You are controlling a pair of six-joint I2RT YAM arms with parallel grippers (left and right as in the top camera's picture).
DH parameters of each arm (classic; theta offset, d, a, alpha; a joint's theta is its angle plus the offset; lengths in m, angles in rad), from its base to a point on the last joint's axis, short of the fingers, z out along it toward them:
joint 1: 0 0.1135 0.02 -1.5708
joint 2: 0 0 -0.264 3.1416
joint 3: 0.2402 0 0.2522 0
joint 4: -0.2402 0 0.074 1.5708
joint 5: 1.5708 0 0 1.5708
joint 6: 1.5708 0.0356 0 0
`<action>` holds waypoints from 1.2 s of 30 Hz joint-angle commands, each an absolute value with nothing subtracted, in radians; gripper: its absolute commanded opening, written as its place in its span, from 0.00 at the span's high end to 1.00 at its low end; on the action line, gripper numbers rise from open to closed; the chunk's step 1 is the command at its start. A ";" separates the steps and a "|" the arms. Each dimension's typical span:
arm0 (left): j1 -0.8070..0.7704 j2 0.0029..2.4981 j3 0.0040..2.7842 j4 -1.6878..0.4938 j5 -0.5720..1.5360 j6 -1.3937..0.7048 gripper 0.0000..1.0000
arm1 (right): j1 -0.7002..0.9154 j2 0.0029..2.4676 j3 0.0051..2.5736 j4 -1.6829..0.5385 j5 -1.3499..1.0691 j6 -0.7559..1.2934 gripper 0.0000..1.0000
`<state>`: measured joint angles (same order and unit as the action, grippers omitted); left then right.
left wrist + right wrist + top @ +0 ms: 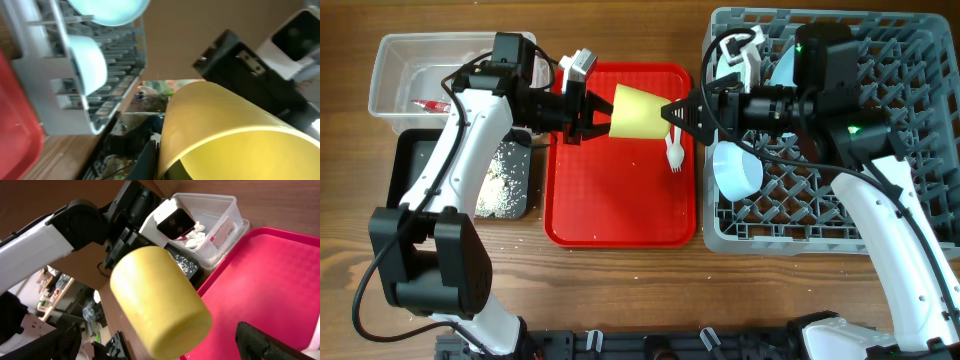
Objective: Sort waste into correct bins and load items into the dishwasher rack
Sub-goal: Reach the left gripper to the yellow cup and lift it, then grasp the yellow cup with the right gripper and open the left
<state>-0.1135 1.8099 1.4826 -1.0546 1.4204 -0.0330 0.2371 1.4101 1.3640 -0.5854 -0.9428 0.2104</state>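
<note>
My left gripper (592,113) is shut on the rim of the small yellow cup (638,111) and holds it on its side above the red tray (620,200). My right gripper (672,112) is open at the cup's base, with its fingers wide apart on either side of the cup (160,300) and not touching it. In the left wrist view the cup (225,130) fills the lower right. A white fork (674,150) lies on the red tray by its right edge. A pale blue bowl (738,170) sits in the grey dishwasher rack (920,60).
The clear tub (395,70) at the far left holds a red-and-white wrapper (222,230) and white crumpled paper (192,235). The black tray (415,160) in front of it holds white crumbs (500,185). More pale blue dishes (783,65) stand at the rack's back left.
</note>
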 commanded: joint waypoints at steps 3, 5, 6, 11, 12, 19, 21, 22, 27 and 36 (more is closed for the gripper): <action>-0.107 1.794 1.496 -1.055 1.564 0.023 0.96 | 0.238 1.469 1.366 -0.537 -1.100 0.114 0.04; -0.107 1.794 1.496 -1.055 1.564 0.023 0.96 | 0.238 1.488 1.366 -0.524 -1.147 0.094 0.05; -0.107 1.794 1.496 -1.055 1.564 0.023 0.96 | 0.238 1.496 1.366 -0.521 -1.158 0.083 0.06; -0.107 1.794 1.496 -1.055 1.564 0.023 0.96 | 0.238 1.523 1.366 -0.520 -1.262 0.009 0.11; -0.107 1.794 1.496 -1.055 1.564 0.023 0.96 | 0.238 1.526 1.366 -0.520 -1.279 -0.003 0.12; -0.107 1.794 1.496 -1.055 1.564 0.023 0.96 | 0.239 1.532 1.366 -0.524 -1.282 -0.020 0.18; -0.107 1.794 1.496 -1.055 1.564 0.023 0.96 | 0.239 1.532 1.366 -0.525 -1.282 -0.020 0.18; -0.107 1.794 1.496 -1.055 1.564 0.023 0.96 | 0.240 1.533 1.366 -0.525 -1.282 -0.020 0.18; -0.107 1.794 1.496 -1.055 1.564 0.023 0.96 | 0.271 1.548 1.366 -0.522 -1.281 -0.027 0.18; -0.107 1.794 1.496 -1.055 1.563 0.023 0.96 | 0.298 1.559 1.366 -0.491 -1.282 -0.025 0.18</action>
